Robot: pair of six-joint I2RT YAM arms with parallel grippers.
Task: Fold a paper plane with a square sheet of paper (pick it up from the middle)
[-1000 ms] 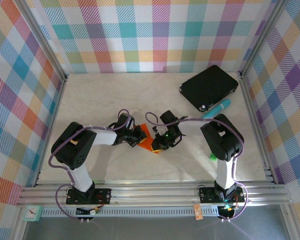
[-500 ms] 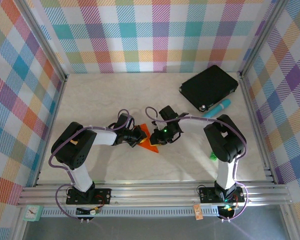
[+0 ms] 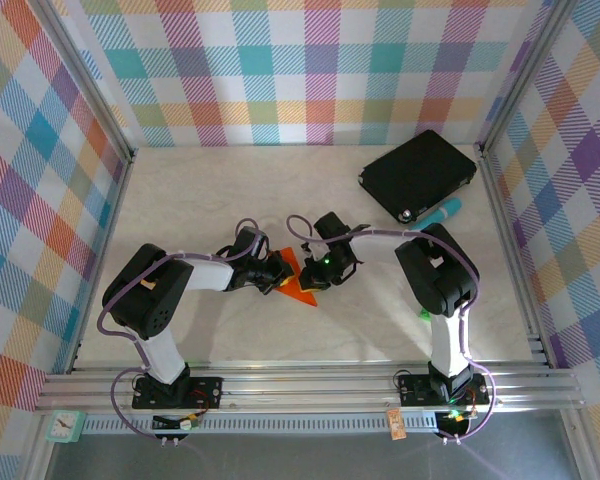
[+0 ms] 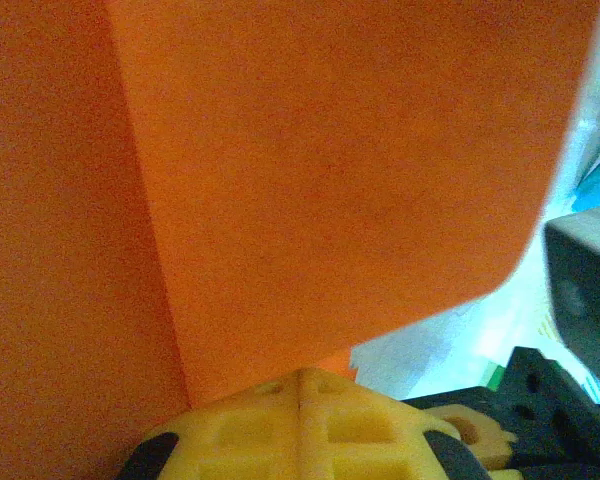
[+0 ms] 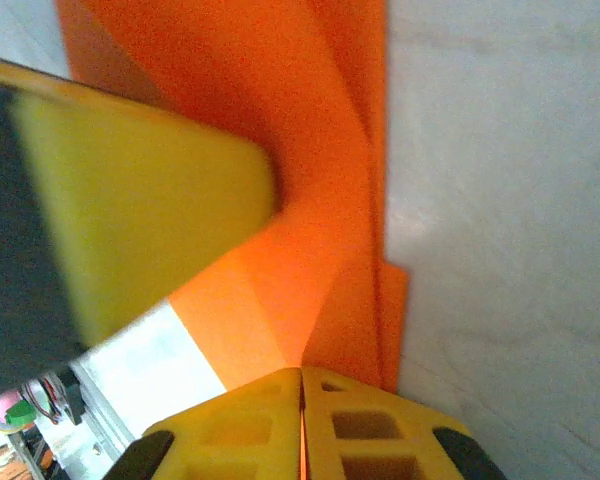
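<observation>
both arms reach in to the middle of the tabletop (image 3: pixel 205 200), their tips near each other over the paper plane (image 3: pixel 299 290), a small orange pointed shape lying flat between them. the left pincer (image 3: pixel 277 273) comes at it from the left and the right pincer (image 3: pixel 317 276) from the right. in the left wrist view the yellow fingers are clenched together on the paper's near edge, and the orange sheet spreads above them with a straight crease down its left part. in the right wrist view the fingers are likewise pressed shut with a thin orange edge caught in the seam; folded layers run up along the pale tabletop. a black pad (image 3: pixel 417 173) and a teal tube (image 3: pixel 437 213) sit close together at the far right.
</observation>
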